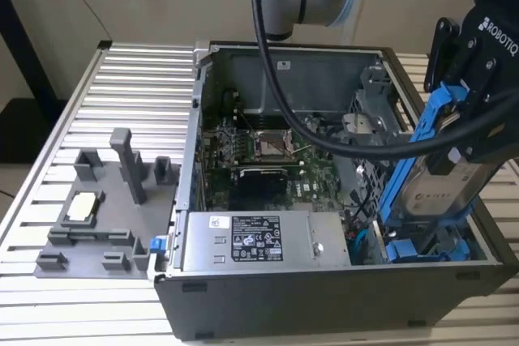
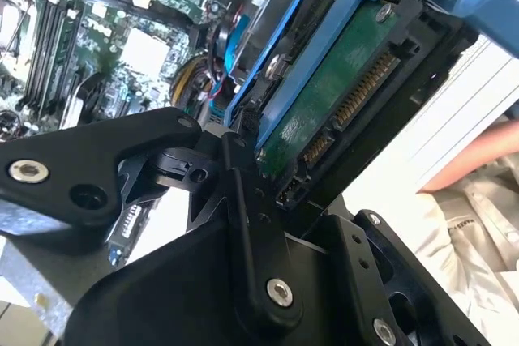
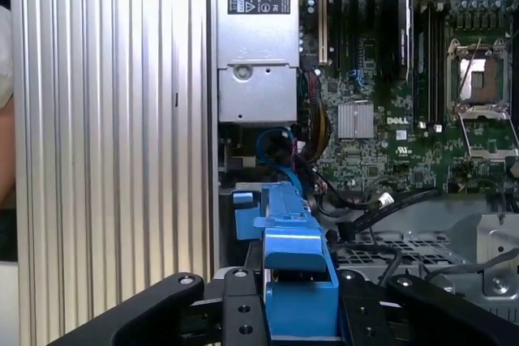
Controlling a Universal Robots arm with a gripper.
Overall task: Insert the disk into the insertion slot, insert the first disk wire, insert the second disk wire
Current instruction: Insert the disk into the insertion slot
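- The end effector (image 1: 458, 123) is clamped shut on the disk (image 1: 434, 192), pinching the blue carrier frame (image 1: 426, 127) by its edges near the upper end; this leaves the lower end free to lead into the case
- In the exterior view the disk stands steeply tilted at that view's right, its lower end down among the blue rails of the drive bay (image 1: 426, 247) in a front corner of the open computer case (image 1: 324, 297); most of its length rises above the bay, so it looks not yet seated
- In the second wrist view the disk's green circuit board (image 2: 324, 103) and its row of connector contacts (image 2: 361, 91) face out bare, with no wire plugged in; that end sits nearest the end effector, probably so it ends up reachable from the open side
- Loose black cables (image 3: 409, 198) lie across the motherboard (image 3: 381, 160) near the bay, apart from the disk
- The grey power supply (image 1: 259, 241) sits just beside the bay along the front wall, and the case rests on the ribbed metal surface (image 1: 122, 79)
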